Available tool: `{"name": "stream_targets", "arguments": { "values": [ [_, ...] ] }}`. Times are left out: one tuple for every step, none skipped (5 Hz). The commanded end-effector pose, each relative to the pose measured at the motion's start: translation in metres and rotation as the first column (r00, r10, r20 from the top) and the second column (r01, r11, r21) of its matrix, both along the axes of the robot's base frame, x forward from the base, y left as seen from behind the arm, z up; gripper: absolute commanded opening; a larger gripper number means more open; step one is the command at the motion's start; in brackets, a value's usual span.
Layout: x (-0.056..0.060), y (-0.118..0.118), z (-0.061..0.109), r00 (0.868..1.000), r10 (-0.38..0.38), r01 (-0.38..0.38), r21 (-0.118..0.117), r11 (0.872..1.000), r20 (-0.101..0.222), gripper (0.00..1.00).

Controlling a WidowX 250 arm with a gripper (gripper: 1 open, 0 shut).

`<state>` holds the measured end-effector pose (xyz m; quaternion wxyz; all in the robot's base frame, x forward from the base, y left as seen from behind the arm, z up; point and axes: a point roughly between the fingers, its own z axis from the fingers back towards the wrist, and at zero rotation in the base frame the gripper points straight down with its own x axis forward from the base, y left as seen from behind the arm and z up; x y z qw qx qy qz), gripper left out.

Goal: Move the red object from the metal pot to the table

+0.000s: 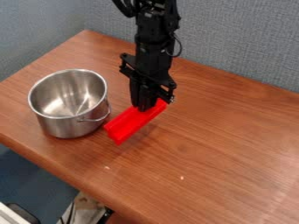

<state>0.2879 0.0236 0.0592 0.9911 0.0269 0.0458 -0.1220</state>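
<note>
One arm in your shot, coming down from the top of the frame with its gripper (143,102) pointing straight down. The fingers are pressed tight together, pinching the upper end of the red object (132,121). That's the far end of the block, the one nearer the wall.

You've got the red object outside the metal pot (69,103), held just to the right of it. The block runs diagonally, its lower left end close to the pot's side near the thin wire handle; can't tell if they actually touch. That low end looks like it's still above the table (222,166), while the gripped end seems a bit higher, so the block looks slightly tilted. Hard to be sure from this angle though.

Your pot stands upright on the left part of the table, open side up, shiny inside, nothing showing in it. The table is reddish-brown wood grain, with a rounded corner at the far left, and a grey-blue wall (246,35) behind it.
</note>
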Motion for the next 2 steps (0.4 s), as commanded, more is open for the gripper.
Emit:
{"name": "stream_targets", "arguments": {
  "values": [
    [0.004,-0.012,0.005,0.999,-0.017,0.017,-0.003,1.000,0.040,0.00],
    [-0.009,-0.006,0.001,0.998,0.054,-0.055,0.032,0.998,0.037,1.00]
  ]
}}
